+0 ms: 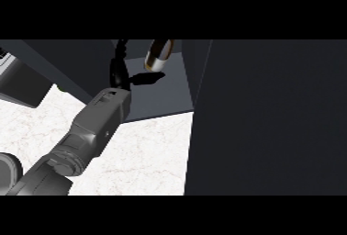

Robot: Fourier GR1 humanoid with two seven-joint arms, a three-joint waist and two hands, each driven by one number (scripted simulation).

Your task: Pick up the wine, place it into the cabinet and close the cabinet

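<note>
The wine bottle (159, 55) shows as a tan and pale cylinder inside the open cabinet (163, 98), near its back, above the grey floor. My left hand (124, 73) reaches into the cabinet on a long grey forearm coming from the lower left. Its fingers run straight up just left of the bottle, and its thumb points right, under the bottle's lower end. The hand looks open and is not wrapped round the bottle. The cabinet door (271, 119) stands open as a large dark panel filling the right side. My right hand does not show.
White marble counter (149, 156) lies in front of the cabinet. A dark boxy object (20, 85) stands at the far left. A grey rounded shape (7, 167) sits at the lower left edge.
</note>
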